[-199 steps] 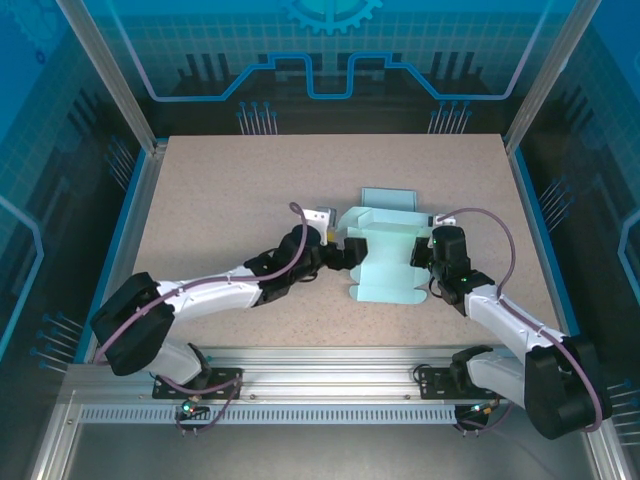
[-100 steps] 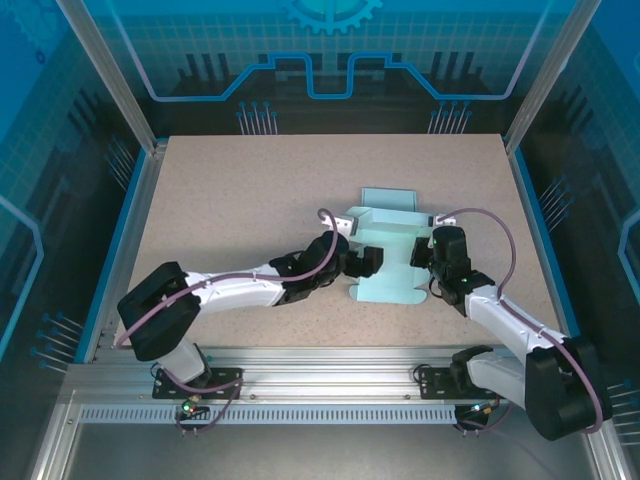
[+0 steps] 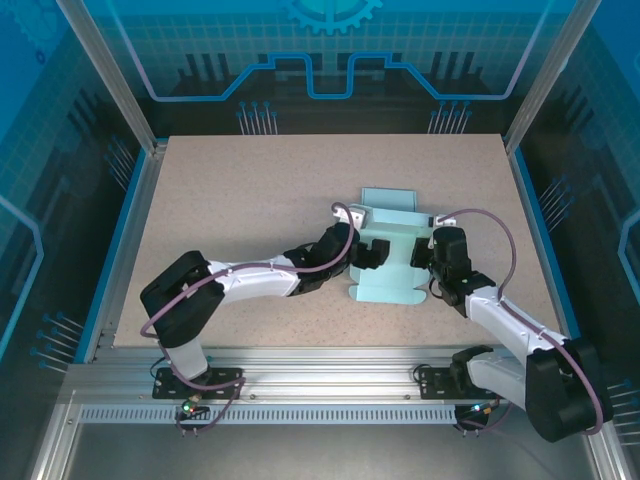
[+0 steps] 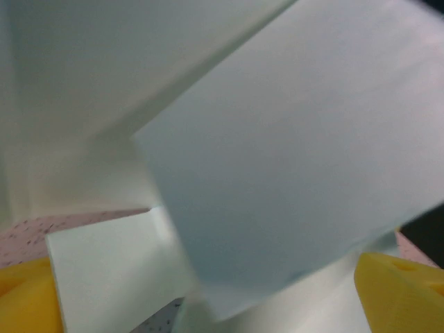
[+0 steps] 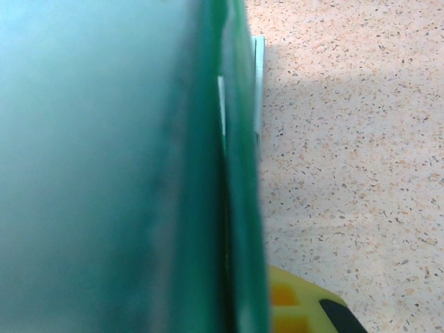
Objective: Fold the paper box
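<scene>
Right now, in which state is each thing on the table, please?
Paper box: half folded, some flaps raised, base flat on the table.
Left gripper: jaws wide open, a box flap between them.
Right gripper: jaws shut on the box's right side.

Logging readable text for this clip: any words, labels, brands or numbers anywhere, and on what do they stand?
None can be read. The paper box is plain, and the gear emblem on the back panel is a graphic without letters.
</scene>
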You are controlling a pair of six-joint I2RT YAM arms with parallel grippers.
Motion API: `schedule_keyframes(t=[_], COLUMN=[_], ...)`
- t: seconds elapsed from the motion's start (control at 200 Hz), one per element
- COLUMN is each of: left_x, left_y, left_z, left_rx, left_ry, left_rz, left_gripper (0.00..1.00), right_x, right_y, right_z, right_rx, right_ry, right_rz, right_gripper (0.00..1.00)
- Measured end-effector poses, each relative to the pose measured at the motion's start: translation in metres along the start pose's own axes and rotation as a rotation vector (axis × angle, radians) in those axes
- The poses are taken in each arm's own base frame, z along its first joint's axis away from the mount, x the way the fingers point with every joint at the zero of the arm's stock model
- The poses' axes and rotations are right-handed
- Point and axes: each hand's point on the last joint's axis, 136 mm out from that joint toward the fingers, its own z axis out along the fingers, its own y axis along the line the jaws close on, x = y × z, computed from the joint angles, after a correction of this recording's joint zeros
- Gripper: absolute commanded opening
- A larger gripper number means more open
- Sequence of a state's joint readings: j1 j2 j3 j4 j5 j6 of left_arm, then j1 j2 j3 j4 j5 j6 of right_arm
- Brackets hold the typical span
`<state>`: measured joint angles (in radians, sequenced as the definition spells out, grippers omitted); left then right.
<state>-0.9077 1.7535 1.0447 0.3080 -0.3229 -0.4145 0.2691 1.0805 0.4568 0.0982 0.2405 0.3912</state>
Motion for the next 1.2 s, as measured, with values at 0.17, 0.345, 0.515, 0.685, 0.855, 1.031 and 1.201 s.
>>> schedule_keyframes(t=[0.17,0.345,0.515,0.685,0.855,1.031,1.201], left_x=[-0.013,-0.009,-0.011,-0.007,-0.026,-0.070,-0.111], left_y=[-0.025,-0.028,-0.027,-0.029,-0.043,-0.033,0.053], left_z=[0.001,0.009,0.013,-0.019,-0.094,-0.169,-0.171], left_rx=[0.081,0.095,0.127,0.210,0.355,0.355,0.108], left_ry=[-0.030,-0.030,-0.036,-0.017,-0.060,-0.221,-0.324], left_rz=[0.037,0.050,0.049,0.079,0.079,0.106,0.029], left_gripper=[0.78,0.79,0.82,0.80,0.78,0.71,0.60], right_x=[0.002,0.002,0.002,0.002,0.004,0.004,0.005], right_y=[0.001,0.001,0.000,0.001,0.001,0.001,0.001], right_z=[0.001,0.001,0.001,0.001,0.002,0.003,0.003], right_rx=[-0.005,-0.003,0.000,-0.004,-0.005,-0.005,-0.004], right_ry=[0.007,0.008,0.008,0.009,0.015,0.018,0.018], right_rz=[0.000,-0.001,-0.001,-0.001,-0.001,-0.002,-0.002], right_gripper=[0.00,0.00,0.00,0.00,0.00,0.00,0.00])
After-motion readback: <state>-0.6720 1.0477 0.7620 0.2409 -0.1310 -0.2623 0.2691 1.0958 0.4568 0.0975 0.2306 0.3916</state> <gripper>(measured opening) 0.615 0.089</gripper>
